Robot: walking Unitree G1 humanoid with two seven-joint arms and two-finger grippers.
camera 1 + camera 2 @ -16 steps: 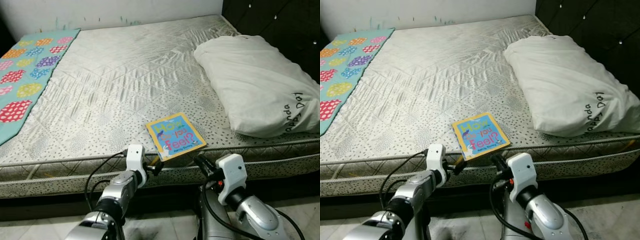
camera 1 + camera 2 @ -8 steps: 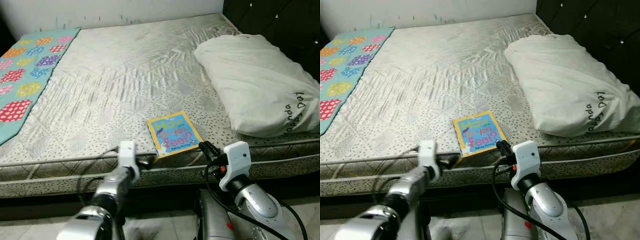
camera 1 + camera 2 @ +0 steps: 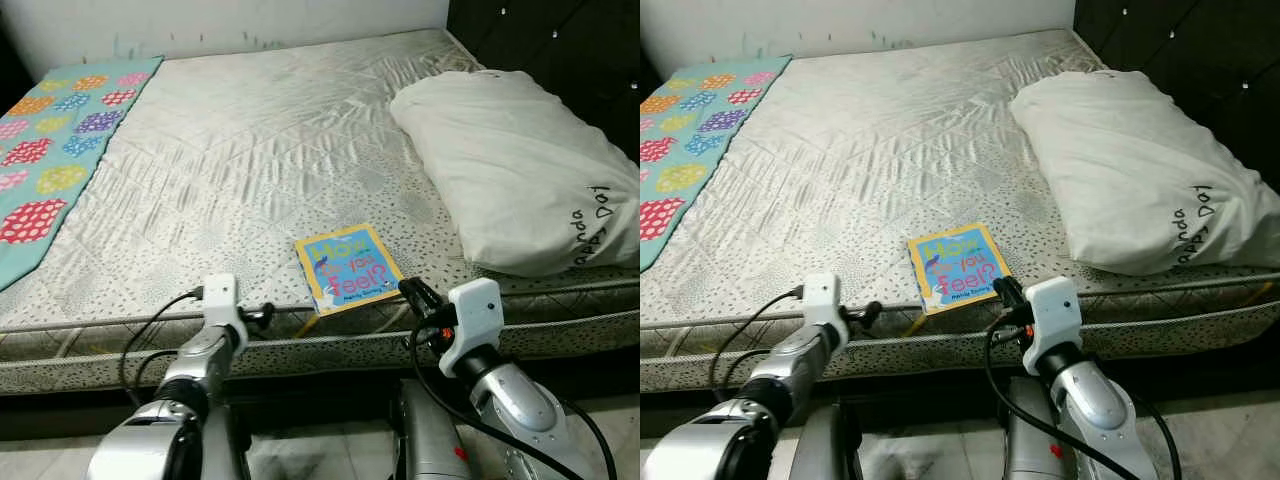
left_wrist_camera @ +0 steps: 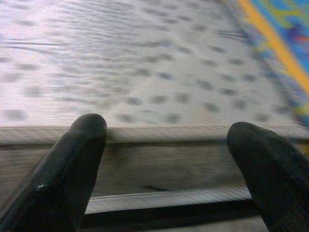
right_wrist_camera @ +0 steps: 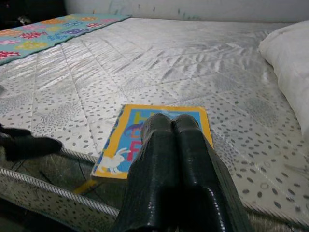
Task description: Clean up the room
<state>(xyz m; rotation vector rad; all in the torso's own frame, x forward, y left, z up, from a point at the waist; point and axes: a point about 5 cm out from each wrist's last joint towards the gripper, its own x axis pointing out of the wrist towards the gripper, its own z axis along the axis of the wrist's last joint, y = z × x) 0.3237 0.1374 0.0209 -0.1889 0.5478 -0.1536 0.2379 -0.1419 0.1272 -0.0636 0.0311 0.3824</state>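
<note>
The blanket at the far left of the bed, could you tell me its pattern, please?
The blanket is teal with multicoloured dotted hexagons, clearest in the left eye view.

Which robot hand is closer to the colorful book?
Right. The right gripper sits at the book's near corner; the left gripper hangs farther off, by the mattress edge.

The left wrist view is blurred, with the book [image 4: 285, 43] cut off at the frame's edge. The right gripper [image 5: 171, 126] hides the middle of the book's cover. The quilt [image 3: 50, 150] and pillow [image 3: 520, 170] run off frame.
</note>
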